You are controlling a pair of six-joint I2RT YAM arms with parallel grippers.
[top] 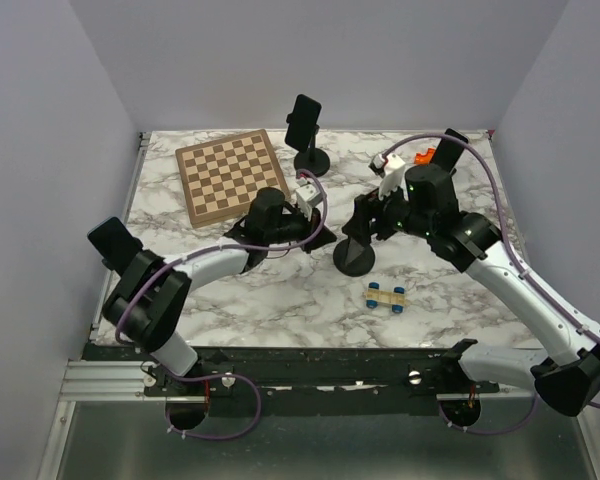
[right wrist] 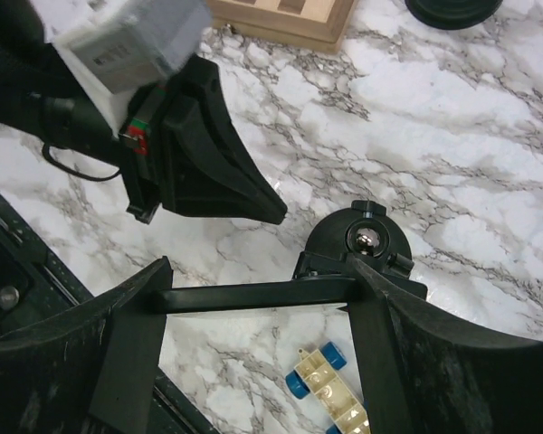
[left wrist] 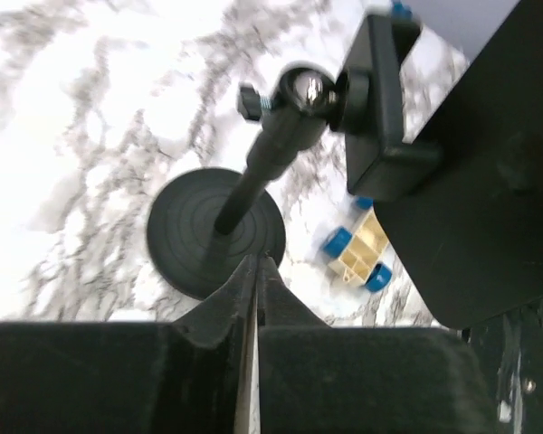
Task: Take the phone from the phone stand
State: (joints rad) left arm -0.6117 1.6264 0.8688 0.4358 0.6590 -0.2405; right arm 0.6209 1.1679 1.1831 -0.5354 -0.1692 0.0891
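Note:
A black phone stand (top: 355, 258) stands mid-table, with its round base (left wrist: 215, 231) and ball joint (right wrist: 371, 240) showing in the wrist views. My right gripper (top: 372, 222) is shut on the black phone (right wrist: 253, 296), which is seen edge-on between its fingers (right wrist: 136, 334), right against the stand's clamp (left wrist: 380, 99). I cannot tell whether the phone (left wrist: 489, 181) still sits in the clamp. My left gripper (top: 320, 238) is shut and empty. Its tips (left wrist: 256, 264) are in the air, just left of the stand.
A second stand with a phone (top: 304, 120) stands at the back centre, beside a wooden chessboard (top: 228, 175). A small toy cart with blue wheels (top: 387, 296) lies just in front of the near stand. An orange item sits at the back right.

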